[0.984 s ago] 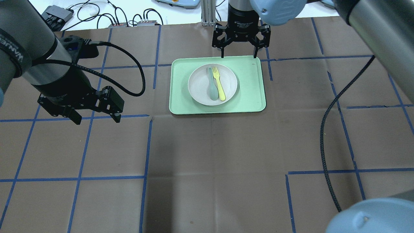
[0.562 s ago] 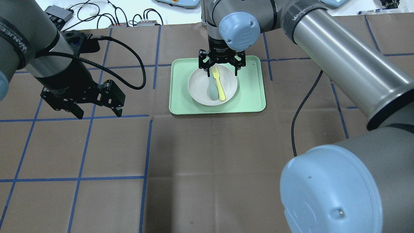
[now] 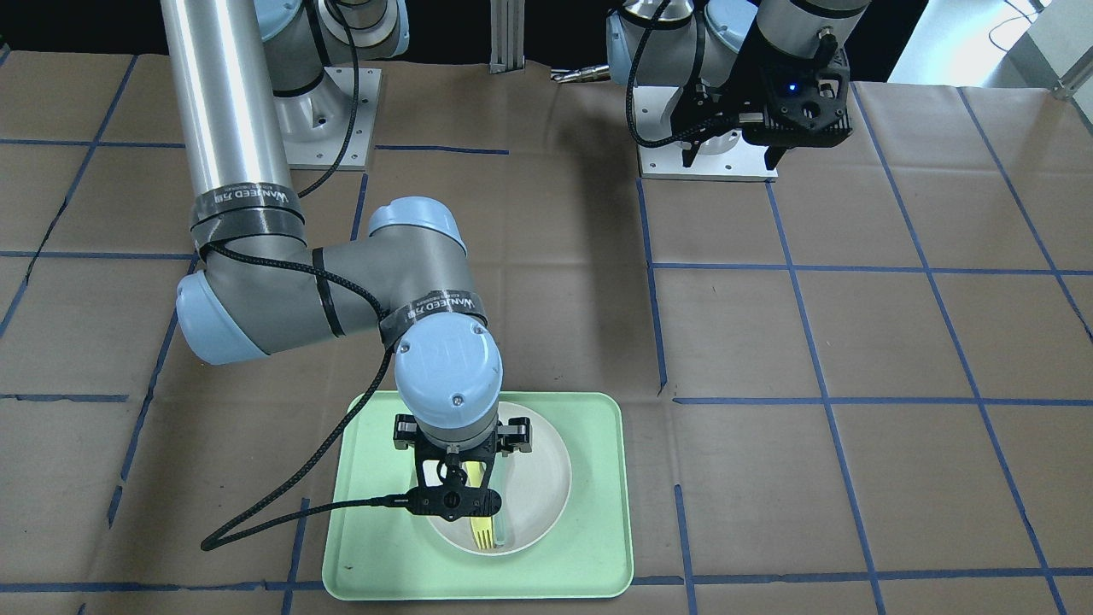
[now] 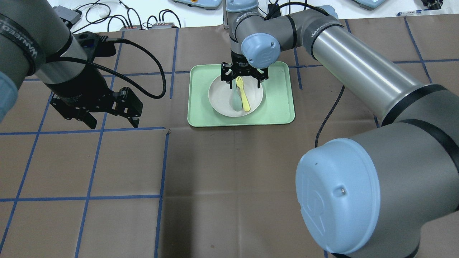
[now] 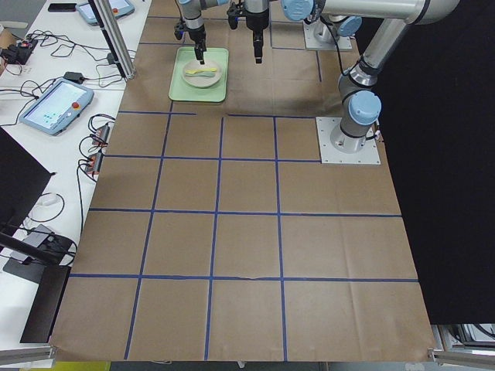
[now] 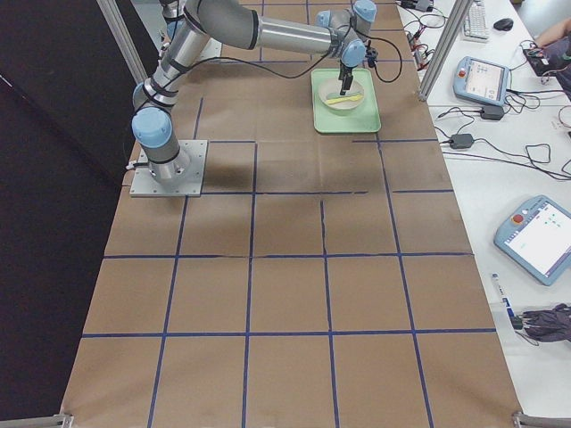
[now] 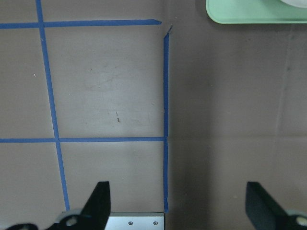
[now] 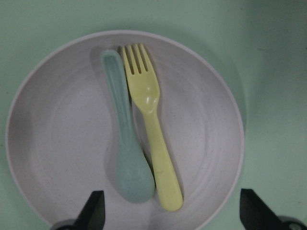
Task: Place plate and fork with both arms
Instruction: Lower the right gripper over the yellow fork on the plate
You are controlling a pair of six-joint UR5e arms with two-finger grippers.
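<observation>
The off-white plate (image 4: 219, 99) lies on the mint-green tray (image 4: 279, 104). The pale-yellow fork (image 4: 244, 96) lies on the plate, with a grey-green spoon (image 4: 235, 101) beside it on its left. My right gripper (image 4: 243, 85) is open and hangs low over the plate's far half, its fingers still above the fork. In the right wrist view the fork (image 8: 152, 124) and the spoon (image 8: 125, 143) lie between the open fingers (image 8: 93, 213). My left gripper (image 4: 113, 124) is open and empty above the bare table, left of the tray.
The table is covered in brown paper with blue tape lines. The tray's near corner shows at the top of the left wrist view (image 7: 254, 13). Cables and boxes (image 4: 66, 15) lie past the table's far edge. The right arm's black cable (image 4: 331, 107) hangs right of the tray.
My right gripper has moved from past the tray's far edge to over the plate and come down above the fork. My left gripper has shifted only slightly.
</observation>
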